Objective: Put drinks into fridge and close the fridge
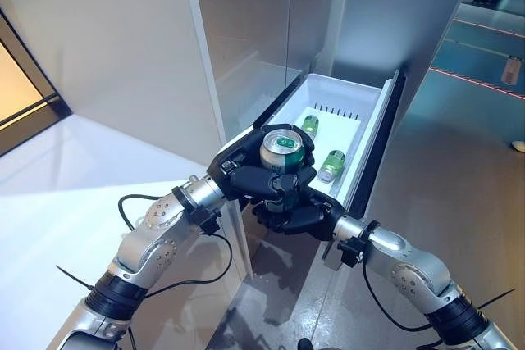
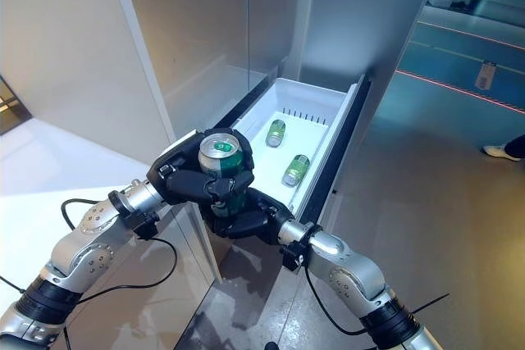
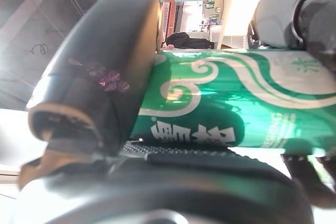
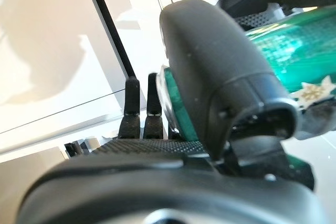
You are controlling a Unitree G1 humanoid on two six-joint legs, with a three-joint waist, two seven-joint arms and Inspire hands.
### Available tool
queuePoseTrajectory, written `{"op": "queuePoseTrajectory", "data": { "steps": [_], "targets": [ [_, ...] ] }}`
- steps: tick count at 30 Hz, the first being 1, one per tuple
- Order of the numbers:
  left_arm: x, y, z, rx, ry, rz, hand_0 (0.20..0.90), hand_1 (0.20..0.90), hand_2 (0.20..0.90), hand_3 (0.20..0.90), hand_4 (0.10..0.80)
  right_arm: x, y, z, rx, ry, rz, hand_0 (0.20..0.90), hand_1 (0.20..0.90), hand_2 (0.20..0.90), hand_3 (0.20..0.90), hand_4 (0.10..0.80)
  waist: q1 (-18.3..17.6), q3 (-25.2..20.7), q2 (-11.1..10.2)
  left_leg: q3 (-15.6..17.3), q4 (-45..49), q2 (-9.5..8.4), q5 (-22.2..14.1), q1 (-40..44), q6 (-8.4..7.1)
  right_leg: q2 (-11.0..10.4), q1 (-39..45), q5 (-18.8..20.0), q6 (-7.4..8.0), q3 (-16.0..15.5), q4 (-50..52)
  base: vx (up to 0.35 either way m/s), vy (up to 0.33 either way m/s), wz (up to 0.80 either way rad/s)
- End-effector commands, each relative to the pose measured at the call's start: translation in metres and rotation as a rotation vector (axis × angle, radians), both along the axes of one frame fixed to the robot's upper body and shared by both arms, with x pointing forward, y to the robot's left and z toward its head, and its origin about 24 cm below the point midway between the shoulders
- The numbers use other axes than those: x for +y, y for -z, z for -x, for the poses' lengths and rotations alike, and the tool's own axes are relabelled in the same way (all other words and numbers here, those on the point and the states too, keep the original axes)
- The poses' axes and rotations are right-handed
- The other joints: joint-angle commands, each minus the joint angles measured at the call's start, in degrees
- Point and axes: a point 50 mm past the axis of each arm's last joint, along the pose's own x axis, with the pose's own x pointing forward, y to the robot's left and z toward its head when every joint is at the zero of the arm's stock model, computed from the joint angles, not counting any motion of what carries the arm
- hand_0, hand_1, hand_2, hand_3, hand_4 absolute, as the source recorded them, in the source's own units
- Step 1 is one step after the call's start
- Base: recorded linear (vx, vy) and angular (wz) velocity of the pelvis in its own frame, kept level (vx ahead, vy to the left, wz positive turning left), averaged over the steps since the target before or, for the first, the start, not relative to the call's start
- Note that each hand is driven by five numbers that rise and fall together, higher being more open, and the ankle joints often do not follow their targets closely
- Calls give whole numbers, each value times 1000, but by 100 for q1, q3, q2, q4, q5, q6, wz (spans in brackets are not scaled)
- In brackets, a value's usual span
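A green can (image 1: 283, 152) stands upright between both hands, above the near corner of the open white fridge drawer (image 1: 328, 88). My left hand (image 1: 244, 171) comes in from the left with its fingers curled round the can's upper part; the can also shows in the left wrist view (image 3: 236, 108). My right hand (image 1: 287, 217) sits just below and is closing round the can's lower part, with its thumb (image 4: 226, 77) pressed on the green side (image 4: 294, 51). Two more green cans (image 1: 310, 126) (image 1: 332, 165) lie inside the drawer.
The drawer's dark front panel (image 1: 381, 145) juts out to the right over a grey floor. The tall grey fridge body (image 1: 246, 38) rises behind it. A white surface (image 1: 49, 194) lies to the left. A person's shoe (image 2: 499, 152) shows at the far right.
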Motion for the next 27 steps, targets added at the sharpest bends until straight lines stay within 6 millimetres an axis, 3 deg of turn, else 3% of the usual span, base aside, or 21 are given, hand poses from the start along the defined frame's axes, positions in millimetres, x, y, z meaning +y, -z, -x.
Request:
{"op": "queuePoseTrajectory", "data": {
  "steps": [1,12,13,20,27],
  "targets": [
    [-49,-47,12,-176,231,271,300,300,300,200,100,56,-85,6,-253,-156,-487,300,300,300,200,100,103,-445,-76,-11,17,-310,-341,73,240,61,118,-196,52,-535,56,0,0,0],
    [-41,-37,10,-195,174,194,300,300,300,200,100,38,-78,-7,-280,-44,-339,300,300,300,200,100,111,-421,-77,-13,16,-307,-336,90,237,48,130,-184,53,-575,64,0,0,0],
    [-39,-38,9,-196,162,188,900,900,900,900,800,36,-78,-8,-288,-38,-318,300,300,300,200,100,109,-426,-77,-15,14,-309,-334,92,236,47,136,-185,55,-577,63,0,0,0],
    [-26,-47,7,-235,84,247,900,900,900,900,800,17,-87,-20,-366,31,-203,300,300,300,200,100,120,-431,-117,-51,13,-307,-344,121,232,49,169,-196,49,-584,77,0,0,0],
    [-8,-70,10,-414,-91,324,900,900,900,900,800,-3,-98,-33,-443,141,-78,300,300,300,200,100,168,-433,-198,-120,22,-309,-295,70,220,64,134,-178,11,-604,113,0,0,0]
  ]
}}
